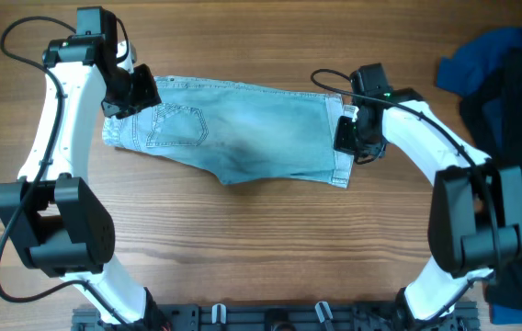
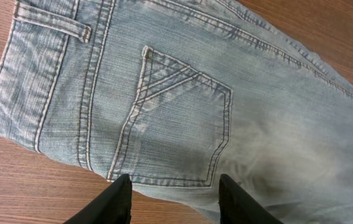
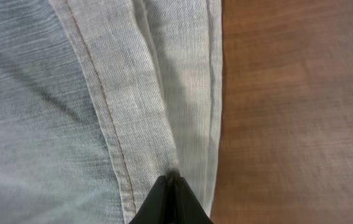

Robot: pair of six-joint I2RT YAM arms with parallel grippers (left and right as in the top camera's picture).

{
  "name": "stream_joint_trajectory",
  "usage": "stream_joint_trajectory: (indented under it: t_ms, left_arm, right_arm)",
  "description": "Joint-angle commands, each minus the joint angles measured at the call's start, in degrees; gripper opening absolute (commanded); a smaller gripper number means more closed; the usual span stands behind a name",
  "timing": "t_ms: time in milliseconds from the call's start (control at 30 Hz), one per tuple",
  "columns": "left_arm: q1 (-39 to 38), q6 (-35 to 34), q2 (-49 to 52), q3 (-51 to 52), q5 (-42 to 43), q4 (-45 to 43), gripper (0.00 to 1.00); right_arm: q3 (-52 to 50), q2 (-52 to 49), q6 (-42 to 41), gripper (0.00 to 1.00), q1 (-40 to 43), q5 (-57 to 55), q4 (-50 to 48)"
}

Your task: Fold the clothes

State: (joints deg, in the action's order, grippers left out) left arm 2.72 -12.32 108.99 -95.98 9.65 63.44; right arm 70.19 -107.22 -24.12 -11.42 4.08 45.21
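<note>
Black fingers of the right end effector [image 3: 171, 182] are seen pressed together on the cuffed hem of the denim shorts [image 1: 243, 129], which are laid out across the middle of the wooden table [image 1: 261, 248]. At the waistband end, the left end effector [image 2: 175, 200] is held with its fingers apart beside the stitched back pocket [image 2: 176, 124].

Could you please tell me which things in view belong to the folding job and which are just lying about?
Job in hand:
denim shorts
left hand, open over the back pocket
right hand, closed on the cuffed hem

Lying about:
royal-blue garment
black garment, heaped against it
</note>
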Motion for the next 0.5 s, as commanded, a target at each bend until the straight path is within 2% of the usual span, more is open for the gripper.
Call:
stream_joint_trajectory:
  t_ms: [0,167,333,367,400,433,467]
  left_arm:
    - [0.0,-0.5,0.6,-0.6,-0.3,-0.1,0.45]
    - [0.0,-0.5,0.6,-0.6,-0.3,-0.5,0.45]
    - [0.0,-0.5,0.6,-0.6,-0.3,-0.6,0.45]
    - [0.0,-0.6,0.6,-0.6,-0.3,-0.6,0.45]
    - [0.0,-0.6,0.6,-0.6,-0.3,-0.6,0.46]
    - [0.0,-0.5,0.6,-0.6,-0.3,-0.6,0.48]
    - [0.0,-0.5,0.6,-0.6,-0.3,-0.6,0.49]
  right_arm:
    - [-0.5,2.4,-0.3,0.04,-0.1,1.8,3.4]
    - [-1.5,2.3,-3.1,0.04,-0.1,4.7,6.1]
    - [-1.6,3.0,-0.4,0.06,1.4,5.4,-0.3]
    - [-1.4,3.4,-0.3,0.16,2.6,5.4,-1.0]
    - [-1.4,3.5,-0.6,0.55,3.7,5.4,-1.2]
    - [-1.4,3.5,-0.7,0.63,4.5,5.4,-1.3]
    - [-1.7,3.3,-0.6,0.66,5.1,5.4,-1.8]
